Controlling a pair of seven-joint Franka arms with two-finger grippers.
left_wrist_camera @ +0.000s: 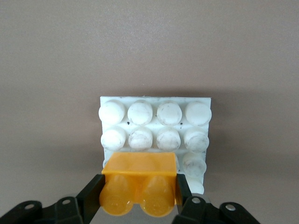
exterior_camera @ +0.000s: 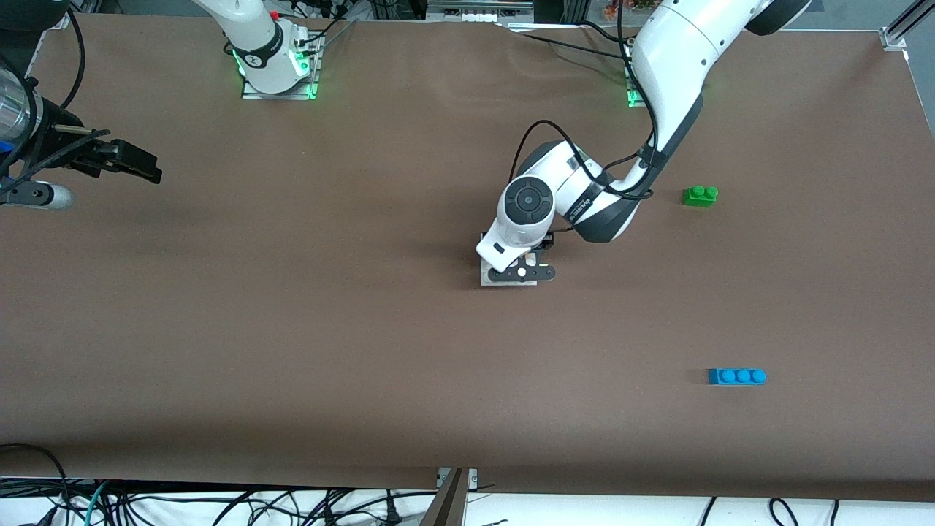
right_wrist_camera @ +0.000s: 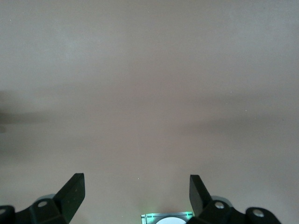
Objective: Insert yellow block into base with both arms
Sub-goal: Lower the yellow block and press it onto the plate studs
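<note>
White, rounded left arm (exterior_camera: 672,66) shows a black round joint cap, dark lettering and looping black cables; right arm (exterior_camera: 252,36) is white too, green light glowing at both bases.

The front view looks down from high across the table (exterior_camera: 292,351), facing both arm bases along its upper edge and taking in nearly the whole top. The left wrist view sits close above the base (left_wrist_camera: 154,126), looking past the yellow block (left_wrist_camera: 139,186); the front view shares that spot mid-table. The right wrist view looks down on bare tabletop.
</note>
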